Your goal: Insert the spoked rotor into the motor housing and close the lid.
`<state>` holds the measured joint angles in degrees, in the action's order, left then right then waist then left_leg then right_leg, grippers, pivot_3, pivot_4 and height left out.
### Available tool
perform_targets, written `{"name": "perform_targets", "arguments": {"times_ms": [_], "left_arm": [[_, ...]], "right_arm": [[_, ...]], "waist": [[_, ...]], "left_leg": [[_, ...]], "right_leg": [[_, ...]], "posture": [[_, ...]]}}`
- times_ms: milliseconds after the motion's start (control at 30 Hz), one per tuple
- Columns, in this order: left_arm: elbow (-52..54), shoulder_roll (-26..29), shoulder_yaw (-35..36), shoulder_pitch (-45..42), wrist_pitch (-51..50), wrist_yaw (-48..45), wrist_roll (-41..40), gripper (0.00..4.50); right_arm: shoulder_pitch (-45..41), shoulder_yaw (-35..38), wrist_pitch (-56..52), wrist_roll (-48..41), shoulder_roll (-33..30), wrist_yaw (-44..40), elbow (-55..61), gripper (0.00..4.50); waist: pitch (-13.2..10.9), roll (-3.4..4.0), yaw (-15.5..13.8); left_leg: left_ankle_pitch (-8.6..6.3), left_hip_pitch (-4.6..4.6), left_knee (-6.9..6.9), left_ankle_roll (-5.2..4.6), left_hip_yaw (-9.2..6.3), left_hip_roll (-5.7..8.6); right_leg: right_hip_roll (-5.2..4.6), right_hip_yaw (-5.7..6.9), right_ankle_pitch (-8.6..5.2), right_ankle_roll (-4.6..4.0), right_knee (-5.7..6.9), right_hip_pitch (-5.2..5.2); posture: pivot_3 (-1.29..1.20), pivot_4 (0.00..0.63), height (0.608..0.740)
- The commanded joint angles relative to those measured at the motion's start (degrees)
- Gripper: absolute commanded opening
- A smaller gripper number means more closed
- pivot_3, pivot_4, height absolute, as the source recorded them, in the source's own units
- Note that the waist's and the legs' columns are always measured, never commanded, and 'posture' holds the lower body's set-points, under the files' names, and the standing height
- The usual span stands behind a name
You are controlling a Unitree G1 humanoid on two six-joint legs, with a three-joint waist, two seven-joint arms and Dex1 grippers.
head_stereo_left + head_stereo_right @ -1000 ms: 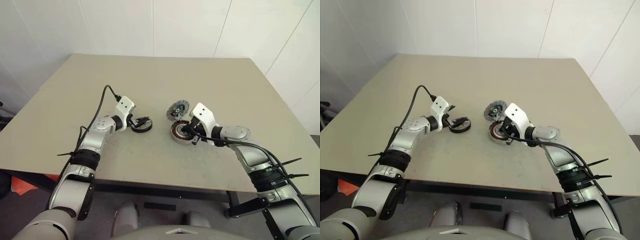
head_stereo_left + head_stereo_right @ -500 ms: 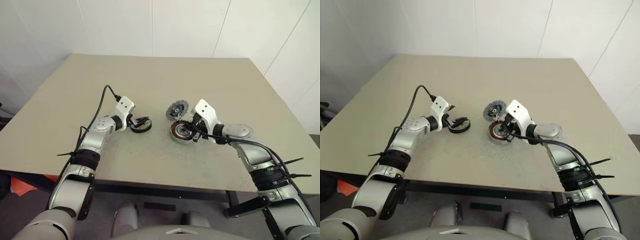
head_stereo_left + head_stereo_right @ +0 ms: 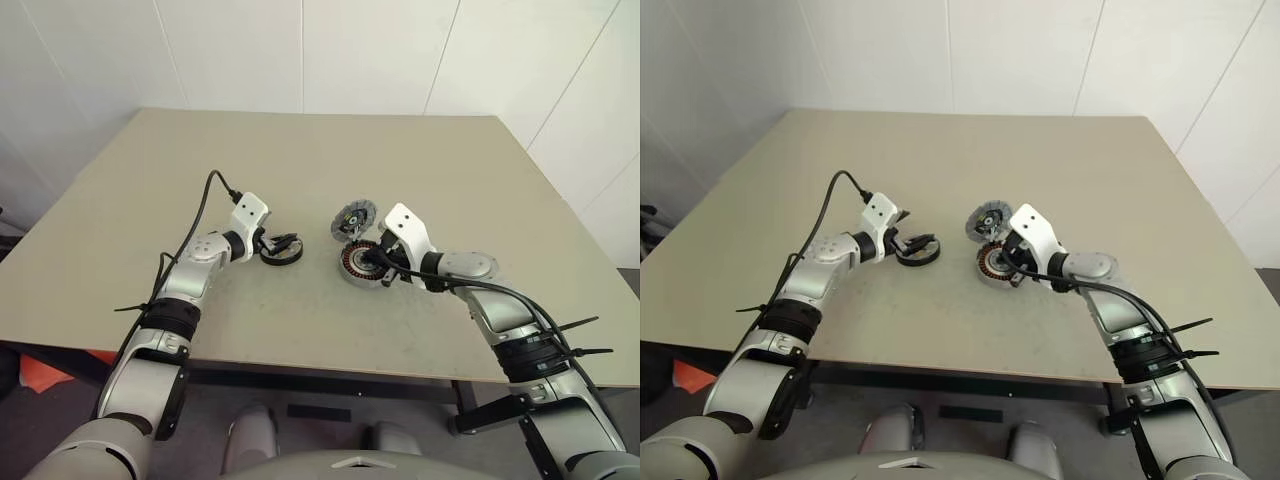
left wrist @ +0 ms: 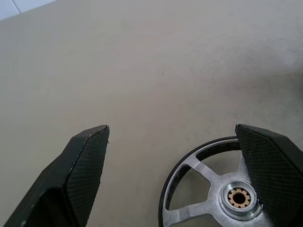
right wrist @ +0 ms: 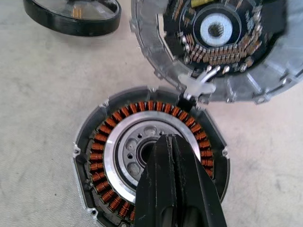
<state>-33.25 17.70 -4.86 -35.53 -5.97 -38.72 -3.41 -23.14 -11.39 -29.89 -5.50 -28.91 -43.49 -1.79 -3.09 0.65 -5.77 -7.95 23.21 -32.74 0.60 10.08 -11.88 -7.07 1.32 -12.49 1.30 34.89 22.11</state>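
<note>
White wall panels stand behind a beige desk [image 3: 300, 160] that carries three motor parts near its middle.

On the left side, the left hand [image 3: 277, 243] lies low over the desk with its two black fingers [image 4: 80, 175] spread wide. The spoked rotor [image 3: 282, 251], a flat wheel with a dark rim, silver spokes and a small brass-coloured hub, lies flat on the desk at that hand's fingertips. In the left wrist view one finger overlaps the rotor's rim while the other stands well clear of it, so the wheel is only partly between them and not pinched.

Further right, well apart from the rotor, the motor housing [image 3: 362, 263] sits on the desk, open side up, with its ring of copper windings showing. The lid [image 3: 353, 218] leans tilted just behind it, its inner face with small parts turned toward the housing; a small hinge-like tab seems to join the two at their rims.

The right hand [image 5: 176, 156] has its fingers pressed together, holding nothing, with the tips over the housing's central bore.
</note>
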Motion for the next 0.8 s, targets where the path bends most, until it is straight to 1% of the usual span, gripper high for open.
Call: {"name": "perform_targets", "arguments": {"times_ms": [33,167,467,700,800], "left_arm": [[0.64,0.62,0.61,-1.47,1.06,0.06,0.13,4.5],[0.29,0.69,0.67,-1.67,1.22,0.07,0.14,4.5],[0.12,0.61,0.62,-1.82,1.41,0.05,0.12,4.5],[0.22,0.71,0.59,-1.78,1.39,-0.01,0.16,4.5],[0.5,0.83,0.65,-1.7,1.28,-0.01,0.12,4.5]], "right_arm": [[-0.55,0.95,0.71,0.06,0.27,0.85,0.77,0.04],[-1.61,2.34,0.71,-0.48,-0.41,0.97,1.17,0.04],[-2.79,4.81,-0.79,-2.3,-1.98,0.27,6.44,0.04],[1.61,3.04,-1.61,-2.23,-0.94,0.39,8.16,0.04],[3.85,1.76,-1.12,-1.2,0.02,1.09,6.51,0.04]], "waist": [[0.0,0.0,-0.02],[0.0,0.0,-0.03],[0.0,0.0,-0.07],[0.0,0.0,-0.13],[0.0,0.0,-0.11]], "left_leg": [[0.0,0.0,0.0,0.0,0.0,-0.01],[0.0,0.0,0.0,0.0,0.0,0.0],[0.0,0.01,0.02,0.0,0.0,-0.02],[0.0,0.01,0.02,0.0,0.0,-0.01],[0.0,0.01,0.03,0.0,-0.01,-0.01]], "right_leg": [[0.0,0.0,0.0,0.0,-0.01,0.0],[0.0,0.0,0.0,0.0,0.0,0.0],[0.01,-0.01,0.0,0.0,-0.01,0.01],[0.0,-0.01,0.0,0.0,-0.02,0.0],[0.01,-0.01,0.0,0.0,-0.03,0.01]], "posture": [[0.0,0.0,0.74],[0.0,0.0,0.74],[0.0,0.0,0.74],[0.0,0.0,0.74],[0.0,0.0,0.74]]}}
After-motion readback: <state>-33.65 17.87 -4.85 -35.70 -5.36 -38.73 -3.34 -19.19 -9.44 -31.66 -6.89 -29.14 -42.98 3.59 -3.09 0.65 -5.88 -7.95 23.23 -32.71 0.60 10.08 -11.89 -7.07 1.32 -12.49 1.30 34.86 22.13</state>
